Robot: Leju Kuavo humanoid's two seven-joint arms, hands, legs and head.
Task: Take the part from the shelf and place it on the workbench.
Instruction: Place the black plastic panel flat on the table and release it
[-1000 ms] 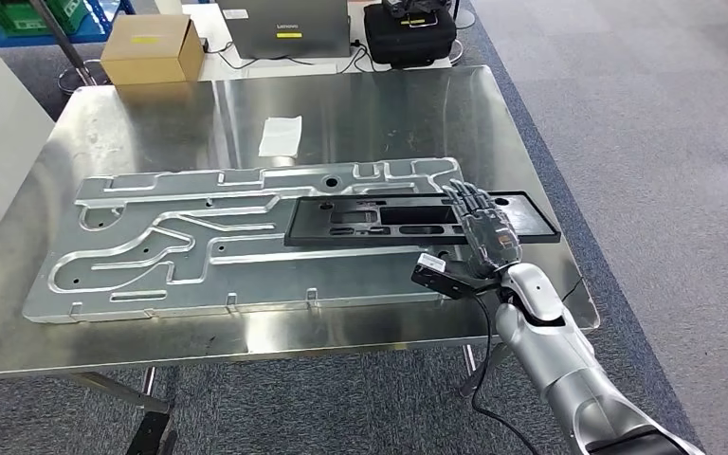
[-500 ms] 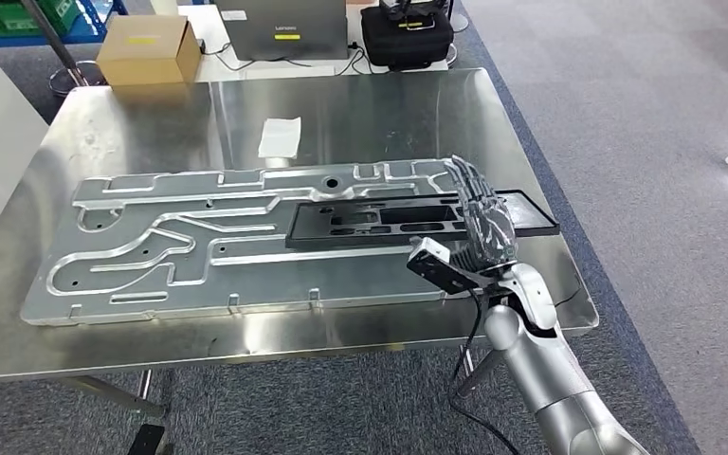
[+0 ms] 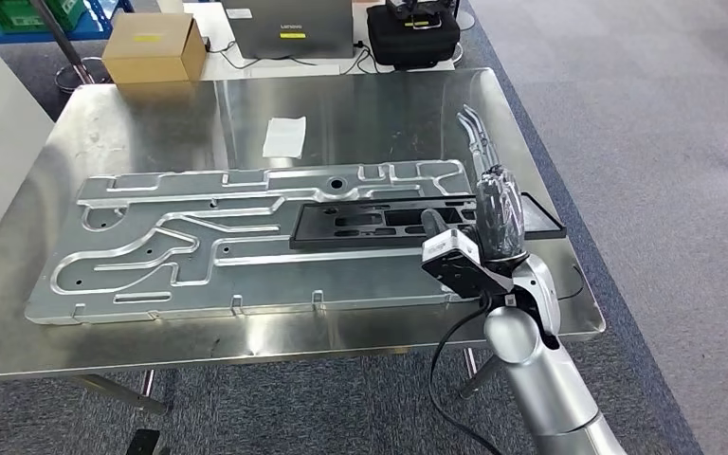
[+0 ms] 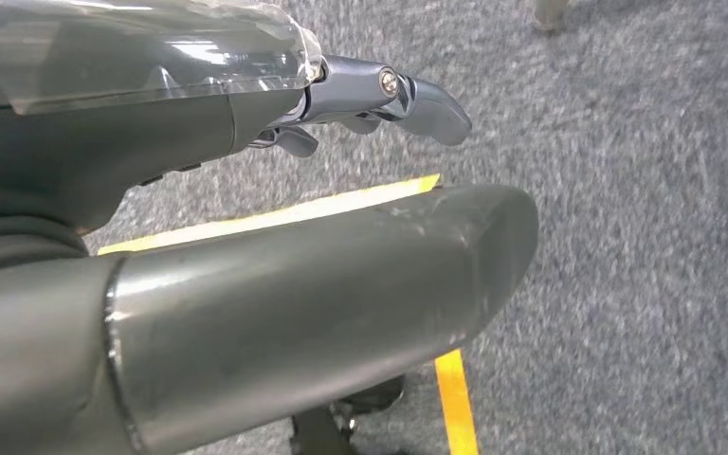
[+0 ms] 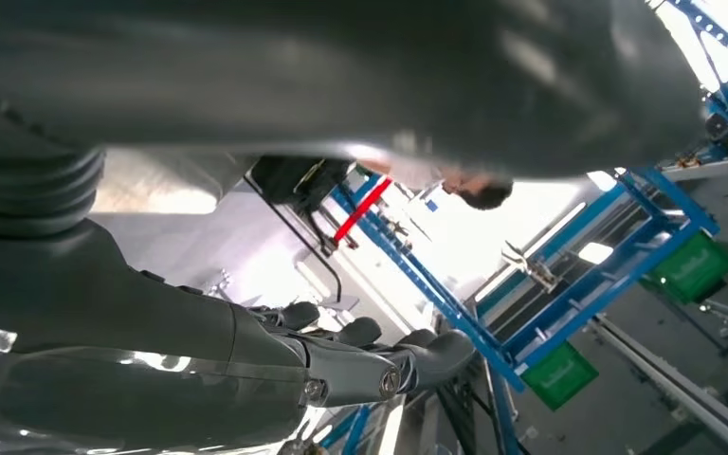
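Right hand [image 3: 496, 216]: raised on edge above the right end of the black part, fingers straight and apart, gripping nothing; thumb toward the part, not plainly touching it.
Right hand, wrist view [image 5: 246, 370]: dark fingers stretched out, empty, blue racking beyond them.
Right arm [image 3: 531, 370]: silver, rising from the near right corner of the workbench; small black camera block [image 3: 455, 261] at the wrist, black cable looping below.
Left hand [image 4: 379, 95]: hanging over grey carpet, fingers extended, nothing between them and the thick thumb; yellow floor tape [image 4: 275, 213] beneath.
Black part [image 3: 408, 223]: flat rectangular frame with cut-out slots, lying flat on the right half of the aluminium plate, right end reaching past the plate's edge toward the right edge of the workbench.
Aluminium plate [image 3: 199, 242]: large, machined with winding channels, lying flat across the middle of the workbench, long side parallel to the near edge, left end near the left edge.
Workbench [image 3: 152, 128]: shiny steel top, bare and reflective toward the far side.
White paper slip [image 3: 282, 136]: flat on the workbench beyond the plate, roughly mid-width.
Cardboard box [image 3: 150, 47]: just beyond the far left corner of the workbench.
Laptop [image 3: 289, 27]: grey, lid shut side facing, beyond the far edge.
Black case [image 3: 413, 33]: beyond the far right corner, beside the laptop.
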